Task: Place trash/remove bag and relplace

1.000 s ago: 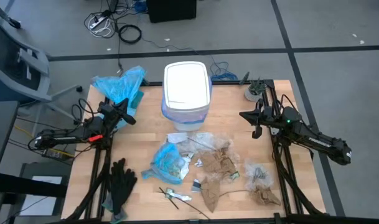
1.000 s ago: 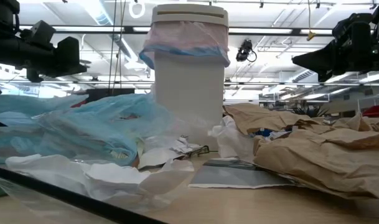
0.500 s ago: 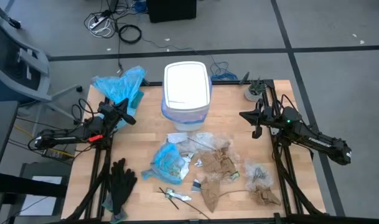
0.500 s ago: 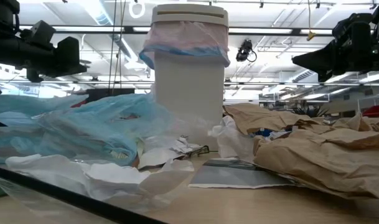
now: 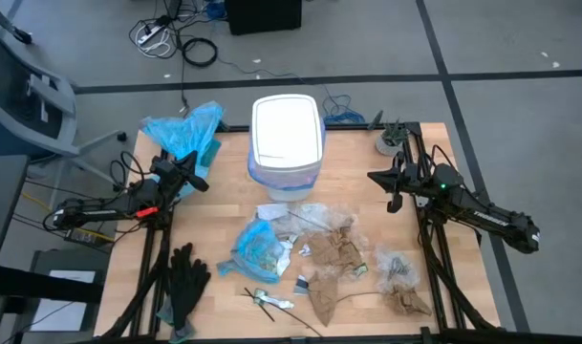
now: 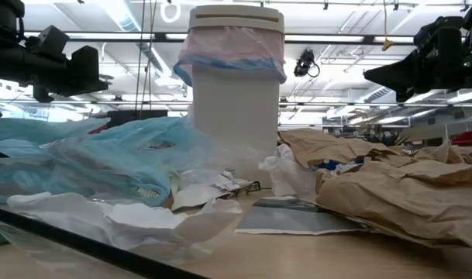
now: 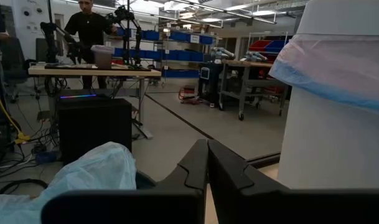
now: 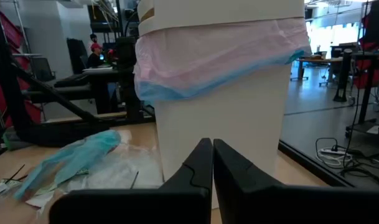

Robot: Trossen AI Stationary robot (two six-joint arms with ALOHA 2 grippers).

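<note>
White lidded bin (image 5: 287,143) at the far middle of the wooden table (image 5: 367,205), translucent pink-lavender liner bag with blue drawstring (image 8: 220,53) folded over its rim. Brown paper pieces, clear film and thin black utensils (image 5: 334,253) scattered on the near half. Left gripper (image 5: 188,170) left of the bin, fingers pressed together, empty. Right gripper (image 5: 384,181) right of it, likewise closed on nothing.

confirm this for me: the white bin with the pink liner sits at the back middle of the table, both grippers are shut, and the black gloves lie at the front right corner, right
Not quite. The black gloves lie at the front left corner, as the high view shows. The rest holds: the white bin with the pink liner sits at the back middle, and the left gripper and right gripper are both shut.
</note>
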